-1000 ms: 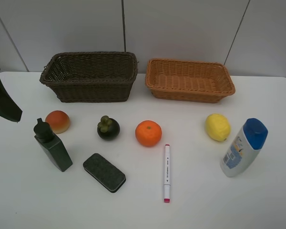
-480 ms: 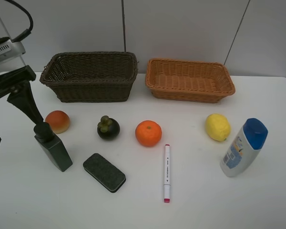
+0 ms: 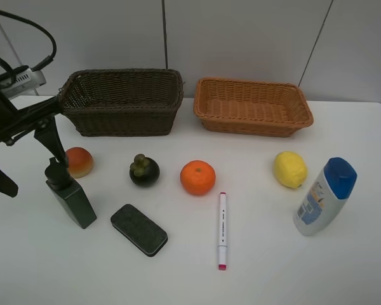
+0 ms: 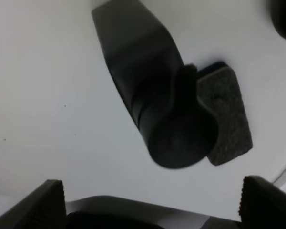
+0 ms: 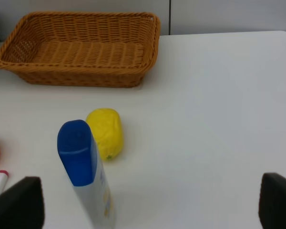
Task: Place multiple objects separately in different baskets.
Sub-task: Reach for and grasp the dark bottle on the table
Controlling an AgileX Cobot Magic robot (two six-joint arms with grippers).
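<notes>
Smooth white table [image 3: 343,273], matte, soft shadows only; behind it a pale grey panelled wall [image 3: 241,38] w/ thin dark seams, one vertical, others slanted. At back edge, side by side and apart: dark basket [image 3: 124,117] on left, deeper; tan basket [image 3: 254,127] on right, shallower; nothing visible inside either. In front, a loose row L to R: peach [image 3: 77,161], mangosteen [image 3: 144,170], orange [image 3: 197,177], lemon [image 3: 289,169], all well apart. Nearer the front: green bottle [image 3: 73,198] upright just in front of peach, eraser [image 3: 139,229] flat and angled beside it, marker [image 3: 221,230] lying lengthwise w/ pink tip toward the front, blue-cap bottle [image 3: 324,197] at far right, upright, near lemon. Left gripper [image 4: 151,183] over table's left side above green bottle, fingers spread wide, gripping nothing; in wrist view, bottle cap approx. between the two fingers, eraser just past it; in high view, one finger close by the cap, contact unclear. Black cable [image 3: 44,32] looping above that arm against the wall. Right gripper [image 5: 151,177] out of high view; in own wrist view, fingers at full spread, empty, facing blue-cap bottle, lemon and tan basket from above the white top.
</notes>
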